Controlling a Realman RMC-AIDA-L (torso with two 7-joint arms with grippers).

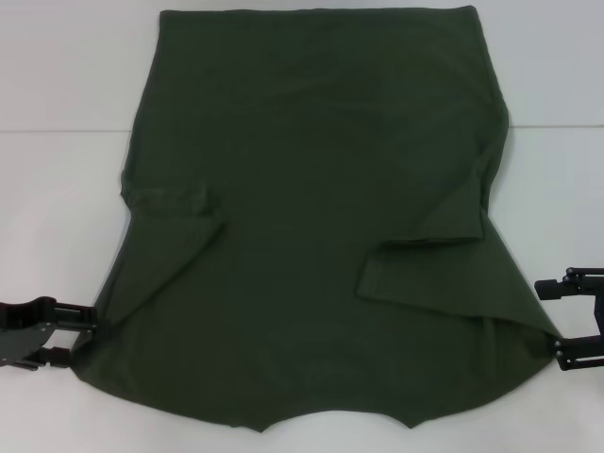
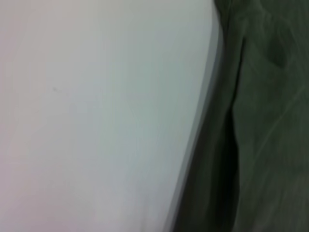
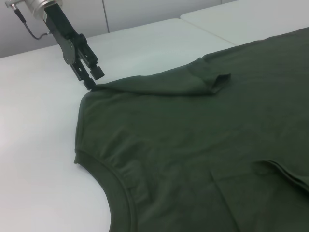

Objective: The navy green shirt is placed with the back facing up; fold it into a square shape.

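The navy green shirt (image 1: 311, 236) lies spread flat on the white table (image 1: 57, 208), collar toward me and both short sleeves folded inward onto the body. My left gripper (image 1: 85, 336) sits low at the shirt's near left shoulder corner, open, one finger on each side of the fabric edge. The right wrist view shows that same left gripper (image 3: 91, 79) touching the shoulder corner of the shirt (image 3: 193, 145). My right gripper (image 1: 549, 321) is open beside the near right shoulder corner. The left wrist view shows only the shirt's edge (image 2: 260, 121) and the table (image 2: 96, 121).
A seam between table panels (image 1: 66, 130) runs across the back on both sides of the shirt. Bare white surface flanks the shirt left and right. The hem reaches the far edge of the head view.
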